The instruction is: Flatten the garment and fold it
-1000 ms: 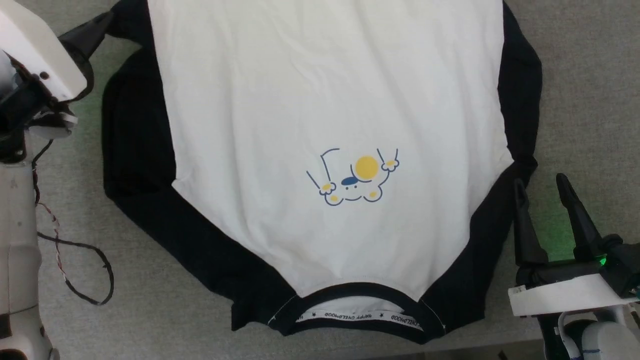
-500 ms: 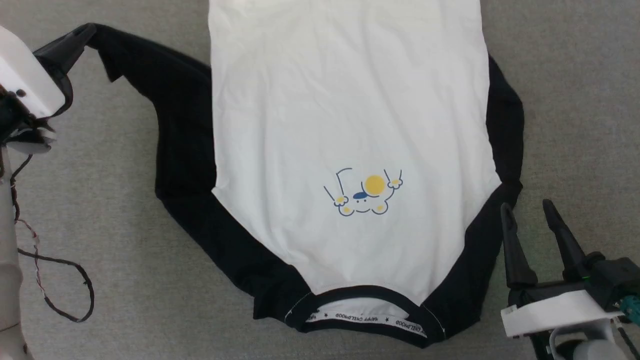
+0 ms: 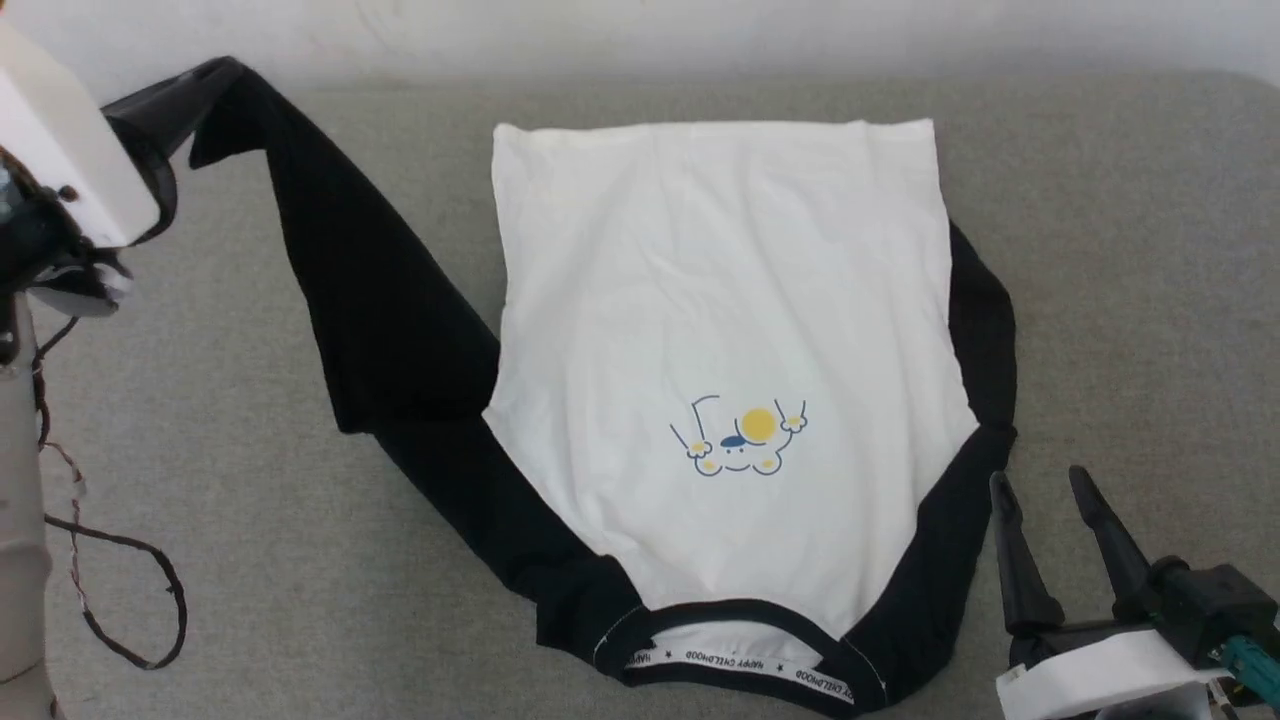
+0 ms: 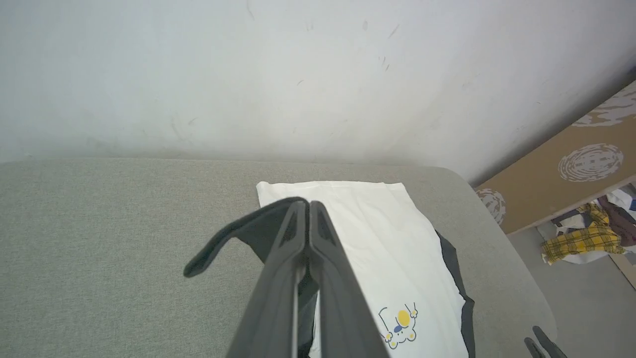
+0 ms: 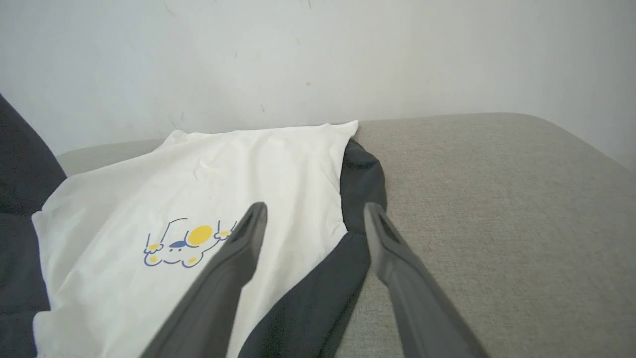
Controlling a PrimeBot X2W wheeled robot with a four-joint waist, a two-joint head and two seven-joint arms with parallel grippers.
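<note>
Garment (image 3: pixel 720 300), soft white black-sleeved T-shirt, is laid at centre of grey fabric surface (image 3: pixel 250 450). Sleeve (image 3: pixel 350 300) at 10 o'clock is pinched by left gripper (image 3: pixel 215 75); right gripper (image 3: pixel 1040 478), 4 o'clock, is held spread.

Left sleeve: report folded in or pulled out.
Pulled out: the left gripper, shut on its end, stretches the sleeve away from the shirt.

The garment (image 3: pixel 720 300) lies on the surface (image 3: pixel 1130 250), collar (image 3: pixel 740 612) nearest the robot and hem (image 3: pixel 715 130) toward the wall (image 3: pixel 640 40), one sleeve (image 3: pixel 350 280) stretched left to the left hand (image 3: pixel 215 80), the right hand (image 3: pixel 1038 476) just beside the other sleeve (image 3: pixel 985 330).
</note>
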